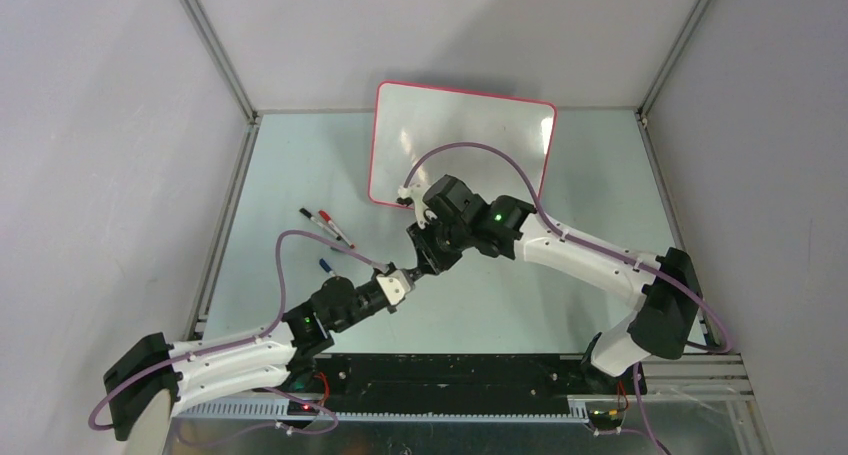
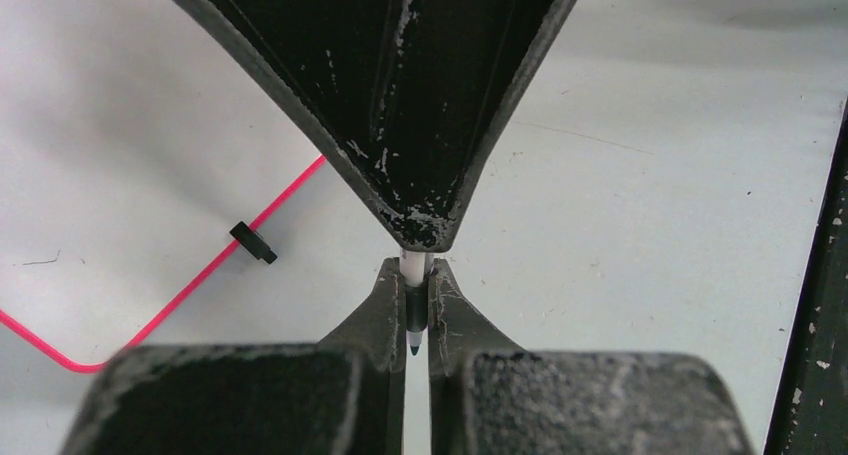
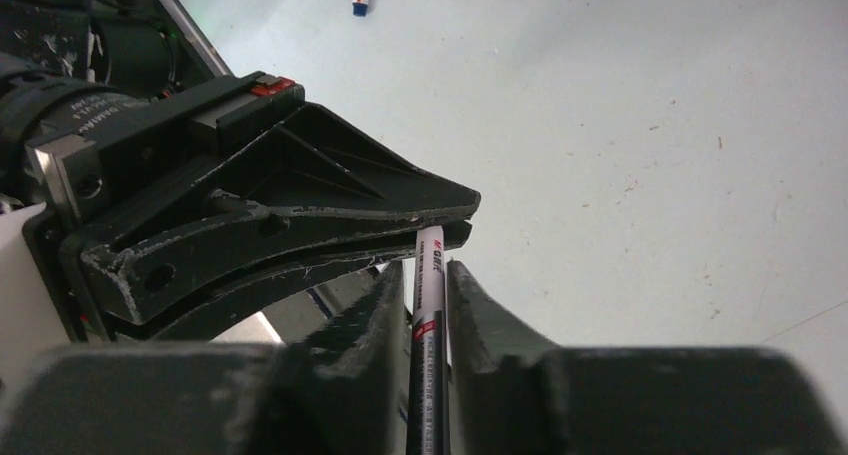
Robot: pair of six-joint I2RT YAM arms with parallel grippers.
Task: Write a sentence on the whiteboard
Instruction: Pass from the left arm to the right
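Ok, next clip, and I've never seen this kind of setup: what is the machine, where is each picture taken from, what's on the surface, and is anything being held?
These are two robot arms bolted at the near edge of a table, each ending in a two-finger claw. The wide picture looks down from above and behind them. The other two come from a camera on each wrist, so each shows its own fingers at the bottom. On the table sit a whiteboard with a red-pink rim and a few loose markers. The left claw is shut on a marker. The right claw sits close around the same marker; whether it already pinches it is not clear.
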